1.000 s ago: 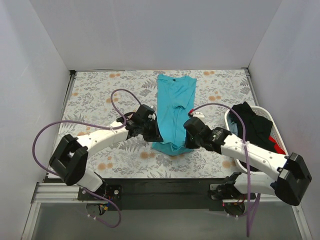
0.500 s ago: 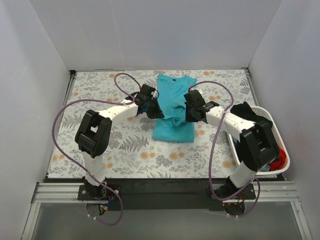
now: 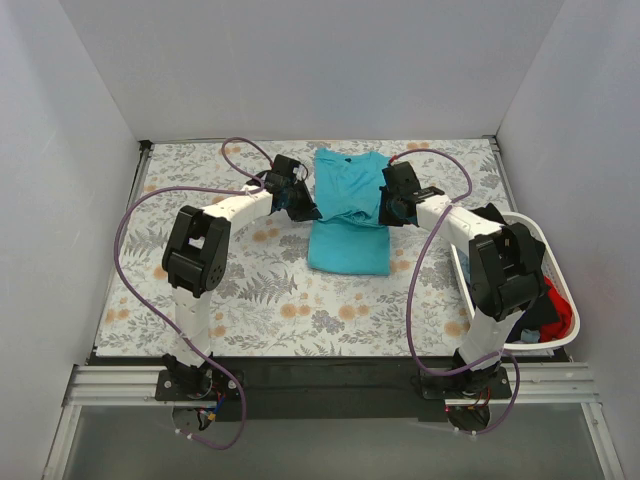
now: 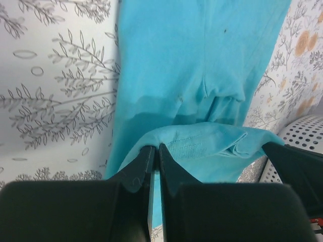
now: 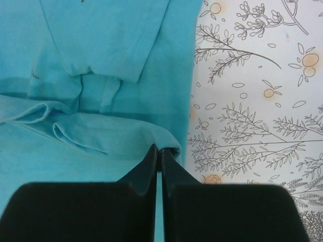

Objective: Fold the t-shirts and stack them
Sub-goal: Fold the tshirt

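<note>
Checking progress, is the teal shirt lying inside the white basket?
No, the teal shirt lies on the floral cloth, apart from the white basket.

**Soft cotton, hard plastic**

The teal t-shirt is soft, matt cotton, lightly creased, with stitched hems. The floral cloth under it looks thin, flat and matt. The basket is white perforated plastic. The left gripper and right gripper have smooth, matt black fingers.

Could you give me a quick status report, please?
Left claw and right claw shut on the teal cotton t-shirt hem. Nothing in the way.
</note>
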### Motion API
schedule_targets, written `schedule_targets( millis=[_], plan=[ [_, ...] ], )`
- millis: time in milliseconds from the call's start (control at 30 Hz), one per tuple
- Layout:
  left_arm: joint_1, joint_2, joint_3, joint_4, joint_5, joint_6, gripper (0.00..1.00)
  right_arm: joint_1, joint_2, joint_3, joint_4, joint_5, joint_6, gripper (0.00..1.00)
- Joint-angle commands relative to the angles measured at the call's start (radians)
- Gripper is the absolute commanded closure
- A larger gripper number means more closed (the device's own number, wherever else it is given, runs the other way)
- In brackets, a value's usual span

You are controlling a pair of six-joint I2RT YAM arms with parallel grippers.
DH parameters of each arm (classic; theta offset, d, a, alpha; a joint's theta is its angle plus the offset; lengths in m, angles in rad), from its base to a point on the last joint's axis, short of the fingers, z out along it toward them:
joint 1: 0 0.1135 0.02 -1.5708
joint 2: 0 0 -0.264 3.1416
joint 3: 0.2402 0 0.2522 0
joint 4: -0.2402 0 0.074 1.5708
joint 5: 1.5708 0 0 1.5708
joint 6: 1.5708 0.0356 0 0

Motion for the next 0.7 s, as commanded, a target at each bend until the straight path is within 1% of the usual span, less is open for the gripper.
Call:
schedule_targets(
  millis=[0,167,200,267,300,333,367,400,467,533,633,667],
  plan=[
    [0.024,0.016,0.060,0.011,0.041,0.037,1.00,-0.024,0.023,0.052,0.047,-0.036,-0.025,0.99],
    [0.043,0.048,0.097,0.019,0.083,0.049,1.00,-0.047,0.067,0.085,0.045,-0.075,-0.032,0.98],
    [0.046,0.054,0.099,0.023,0.089,0.050,0.87,-0.050,0.074,0.091,0.047,-0.082,-0.037,0.93],
    [0.056,0.056,0.106,0.026,0.093,0.063,0.75,-0.063,0.083,0.107,0.045,-0.088,-0.048,0.80],
    [0.061,0.051,0.108,0.028,0.092,0.067,0.68,-0.067,0.084,0.117,0.047,-0.093,-0.055,0.68],
    [0.066,0.034,0.106,0.034,0.092,0.072,0.55,-0.072,0.081,0.121,0.045,-0.099,-0.057,0.63],
    [0.078,0.020,0.100,0.043,0.100,0.081,0.49,-0.080,0.077,0.121,0.047,-0.101,-0.059,0.59],
    [0.084,0.007,0.096,0.055,0.104,0.086,0.48,-0.084,0.058,0.116,0.045,-0.099,-0.062,0.49],
    [0.090,-0.039,0.082,0.051,0.090,0.090,0.49,-0.084,0.035,0.107,0.045,-0.101,-0.068,0.43],
    [0.089,-0.087,0.059,0.032,0.058,0.080,0.55,-0.081,-0.009,0.076,0.047,-0.125,-0.065,0.42],
    [0.069,-0.124,0.001,0.031,0.037,0.063,0.79,-0.046,-0.058,0.026,0.053,-0.113,-0.059,0.46],
    [0.061,-0.125,-0.007,0.034,0.043,0.060,0.81,-0.022,-0.070,0.013,0.067,-0.113,-0.057,0.49]
  ],
)
